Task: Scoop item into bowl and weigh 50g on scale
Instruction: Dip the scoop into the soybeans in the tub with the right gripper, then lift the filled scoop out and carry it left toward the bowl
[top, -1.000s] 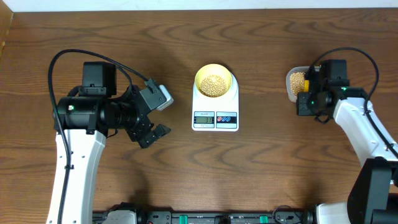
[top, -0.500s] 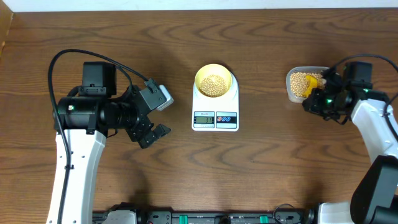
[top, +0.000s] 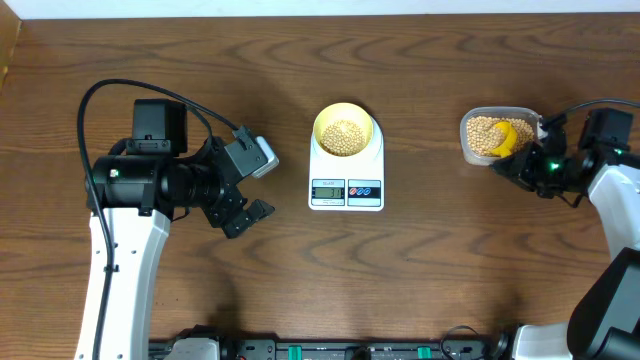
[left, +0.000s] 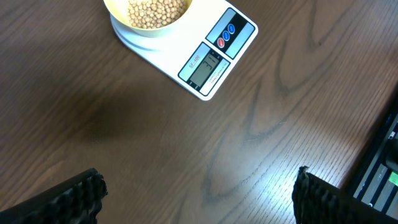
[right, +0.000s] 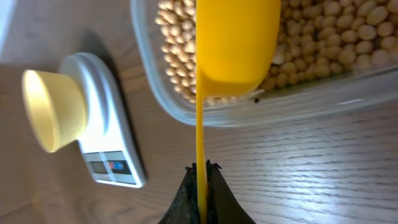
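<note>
Overhead, the left tool (top: 258, 186) sits at the far left above the bare tabletop (top: 200, 60), its 2 fingers spread wide and holding nothing. Parked well apart from the scale (top: 346, 190), it likely keeps out of the scooping path while its wrist camera looks down on the display (left: 205, 65), whose digits are too small to read. The scale lies at the centre with the pale-yellow bowl (top: 322, 120) standing on its top, so whatever lands in the bowl is weighed at once. A layer of beans (top: 345, 136) already covers the bowl's bottom. Further right, well apart from the scale, a clear tub (top: 467, 150) holds the main supply of beans. A yellow spoon (top: 503, 138) reaches into it, its scoop at the beans in the tub's middle, which suggests another load is being taken. Whether the scoop is full cannot be told. At the far right, the right tool (top: 528, 160) is clamped tight on the end of the spoon's thin handle, a grip that gives reach into the tub while keeping the fingers outside it.
</note>
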